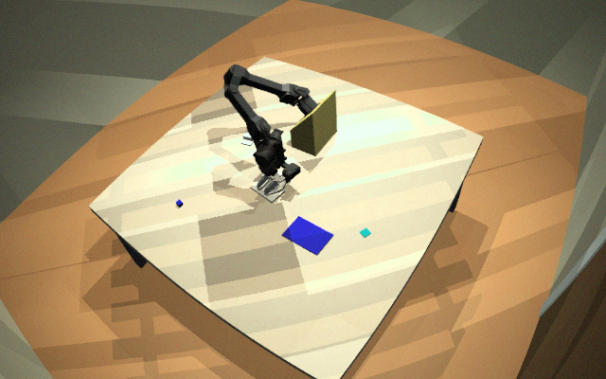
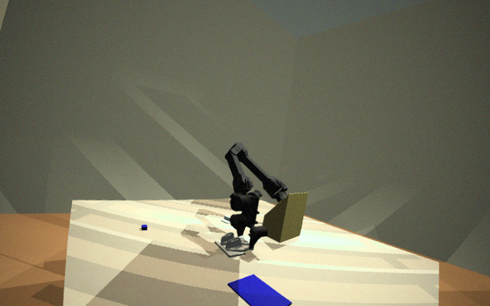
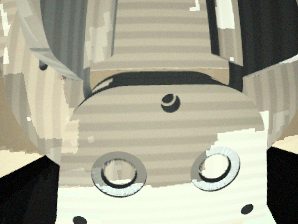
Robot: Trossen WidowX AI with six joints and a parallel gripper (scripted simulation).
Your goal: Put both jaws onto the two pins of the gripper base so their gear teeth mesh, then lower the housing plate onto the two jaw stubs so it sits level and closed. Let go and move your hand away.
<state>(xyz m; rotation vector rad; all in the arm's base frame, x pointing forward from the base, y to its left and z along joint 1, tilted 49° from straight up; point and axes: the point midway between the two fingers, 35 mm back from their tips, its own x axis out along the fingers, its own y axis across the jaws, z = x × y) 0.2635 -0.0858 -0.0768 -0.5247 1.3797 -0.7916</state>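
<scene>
Pale cream and banded with light and shade, a broad table (image 1: pixel 379 265) (image 2: pixel 344 287) stands on a wooden floor (image 1: pixel 530 189) (image 2: pixel 31 245). Over its far half bends a black robot arm (image 1: pixel 260 82) (image 2: pixel 254 164), its first link rising from behind an upright olive block (image 1: pixel 326 124) (image 2: pixel 295 219) with a slanted top. Nearer the front lies a flat blue sheet (image 1: pixel 308 235) (image 2: pixel 260 291), well apart from the arm.

Between sheet and arm, the light-coloured gripper base (image 1: pixel 272 201) (image 2: pixel 230 255) lies on the table. Dark grey jaw pieces (image 1: pixel 271 186) (image 2: pixel 233 243) stand up over it; whether their teeth mesh cannot be made out. Right at the base, the gripper (image 1: pixel 277 177) (image 2: pixel 246 242) (image 3: pixel 160 160) points down, its fingers well spread and pinching the pale housing plate (image 3: pixel 165 130) from both sides.

Seen from the wrist, that plate has a rounded far edge, two ringed holes and three small dark holes. Whether it touches the stubs or sits level cannot be told.

Smaller still, a pale piece (image 1: pixel 247 138) (image 2: pixel 227 219) lies behind the arm, a cyan square (image 1: pixel 365 232) rests beyond one end of the sheet, and a little blue cube (image 1: pixel 179 203) (image 2: pixel 144 227) sits well off on the opposite side.
</scene>
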